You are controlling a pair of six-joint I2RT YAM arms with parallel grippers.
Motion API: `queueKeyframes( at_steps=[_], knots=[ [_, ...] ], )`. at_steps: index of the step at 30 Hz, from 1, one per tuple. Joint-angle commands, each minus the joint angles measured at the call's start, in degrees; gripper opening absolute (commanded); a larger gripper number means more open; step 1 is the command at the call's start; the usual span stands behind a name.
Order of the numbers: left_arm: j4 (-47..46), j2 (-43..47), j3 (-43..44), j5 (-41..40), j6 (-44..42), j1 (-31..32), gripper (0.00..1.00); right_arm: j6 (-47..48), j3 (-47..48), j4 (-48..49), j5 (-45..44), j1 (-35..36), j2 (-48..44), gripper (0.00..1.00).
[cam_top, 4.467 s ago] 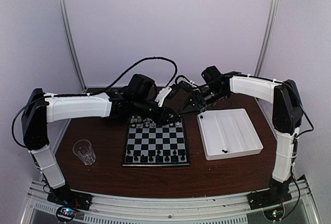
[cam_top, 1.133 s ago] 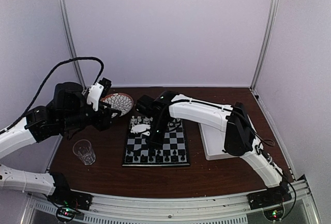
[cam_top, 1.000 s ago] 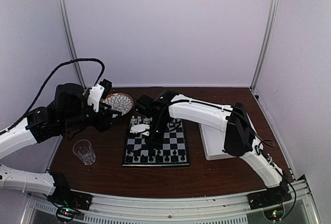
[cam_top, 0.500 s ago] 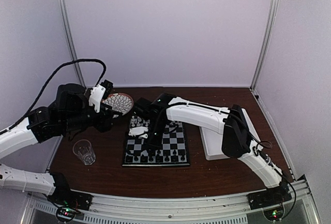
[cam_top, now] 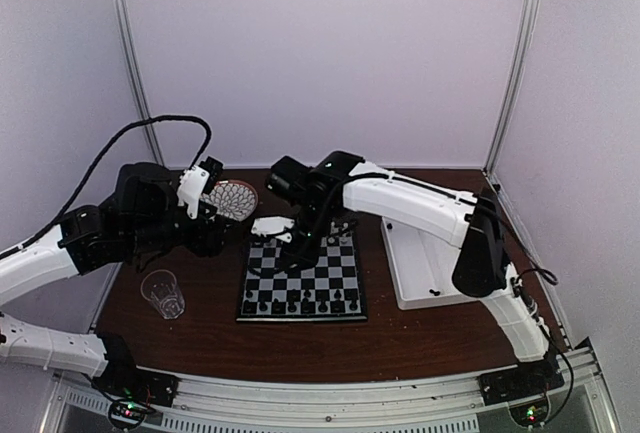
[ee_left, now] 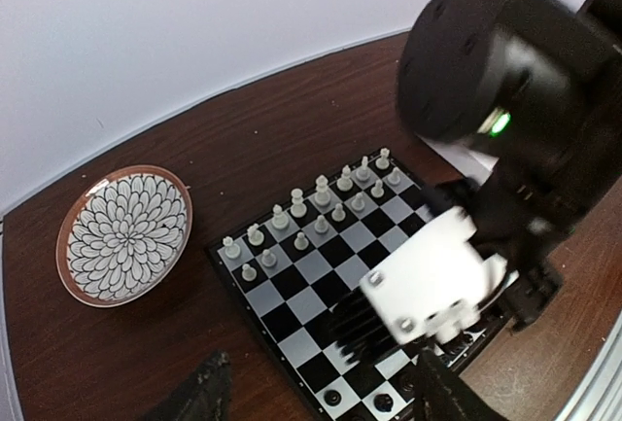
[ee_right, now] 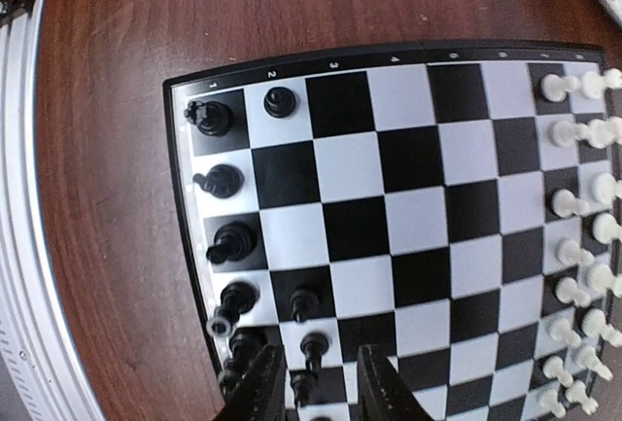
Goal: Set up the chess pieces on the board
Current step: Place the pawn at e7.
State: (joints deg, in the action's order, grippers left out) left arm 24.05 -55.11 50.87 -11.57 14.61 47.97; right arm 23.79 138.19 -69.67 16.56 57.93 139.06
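The brown surface (cam_top: 200, 343) filled the lower half of my overhead view. My left arm (cam_top: 45, 258) came in from the left edge, where its lower link was cut off, and its wrist was raised near the far left corner. My right arm (cam_top: 410, 203) rose from the near right, arched over the white tray (cam_top: 450, 300) and turned down above the board (cam_top: 300, 283), covering part of its far edge. The board lay flat mid-surface, with the tray on its right and a clear cup (cam_top: 163, 293) on its left. The patterned plate (ee_left: 124, 236) sat apart, beyond the board's far left corner.

The left tool (ee_left: 316, 400) was held high, its fingers spread wide with nothing between them. The right tool (ee_right: 321, 392) hung over the board, its fingers a little apart and gripping nothing I could see.

The white pieces (ee_left: 321, 192) stood in two rows along the far edge. The black pieces (ee_right: 224, 183) lined the near edge, with a few in the second row. Those beside the right tool's fingertips were half hidden. In the left wrist view the right arm's wrist was blurred and blocked the board's right side. A dark speck in the tray was too small to identify.
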Motion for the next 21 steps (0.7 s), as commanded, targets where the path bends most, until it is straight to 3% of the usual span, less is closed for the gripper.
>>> queueKeyframes(
  at_steps=[1,8,13,21],
  knots=[
    [-2.12,-1.65,-0.53,-3.02,1.1,-0.33,0.73,0.17,-10.42,3.07,-2.53,-6.04,-13.56,0.29],
    [-2.96,-7.14,1.16,-4.39,2.74,-0.38,0.97,0.7,-31.24,10.18,-3.36,-22.96,-27.33,0.32],
    [-4.68,-10.15,2.33,-4.83,5.32,-0.33,0.98,1.01,-39.32,14.12,-3.24,-31.65,-27.54,0.34],
    [-2.98,-13.04,5.0,-1.86,6.0,-0.39,0.95,-1.88,-36.58,16.94,-1.67,-34.73,-18.82,0.29]
  ],
)
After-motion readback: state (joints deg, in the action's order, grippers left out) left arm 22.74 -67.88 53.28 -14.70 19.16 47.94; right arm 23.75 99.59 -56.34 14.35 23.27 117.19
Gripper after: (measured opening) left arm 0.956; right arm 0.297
